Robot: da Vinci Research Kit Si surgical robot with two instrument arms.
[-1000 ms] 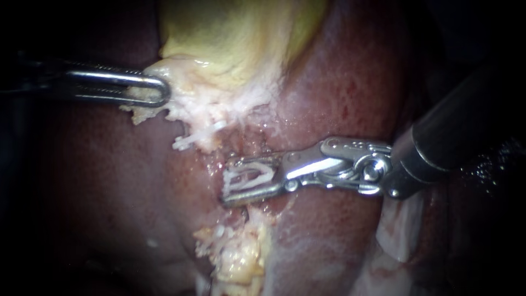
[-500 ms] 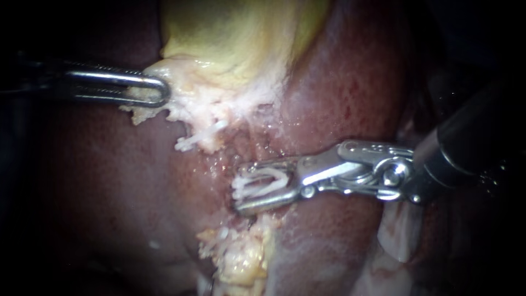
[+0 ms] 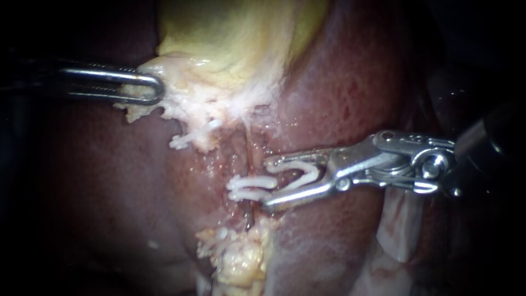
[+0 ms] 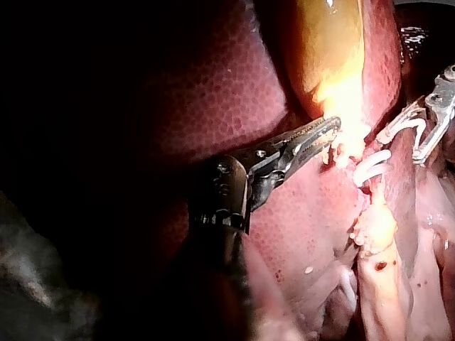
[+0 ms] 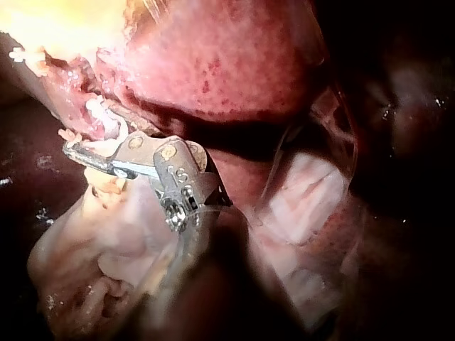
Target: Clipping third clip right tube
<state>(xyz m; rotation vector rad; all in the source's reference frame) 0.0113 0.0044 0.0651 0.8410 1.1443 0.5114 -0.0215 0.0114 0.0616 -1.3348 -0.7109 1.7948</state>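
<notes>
A white clip [image 3: 249,187] sits shut across a thin pale tube [image 3: 247,149] that runs down the liver bed; the same clip [image 4: 372,168] shows in the left wrist view. Just right of it my right instrument [image 3: 267,184] has its jaws open, with a curved white strip between them. A second white clip [image 3: 190,137] sits higher, under the gallbladder [image 3: 230,38]. My left instrument [image 3: 149,87] is shut on the pale tissue at the gallbladder's lower edge, holding it to the left. In the left wrist view my left instrument [image 4: 333,128] meets that tissue.
Dark red liver [image 3: 350,93] surrounds the site. A lump of yellow fatty tissue [image 3: 238,257] lies below the clip. Pale membrane [image 3: 400,230] lies under the right instrument's shaft. In the right wrist view the right instrument [image 5: 75,153] lies over pale tissue [image 5: 85,256].
My right instrument has drawn back to the right and its jaws are still open, with the curved white strip between them. The left instrument has shifted slightly left with its tissue.
</notes>
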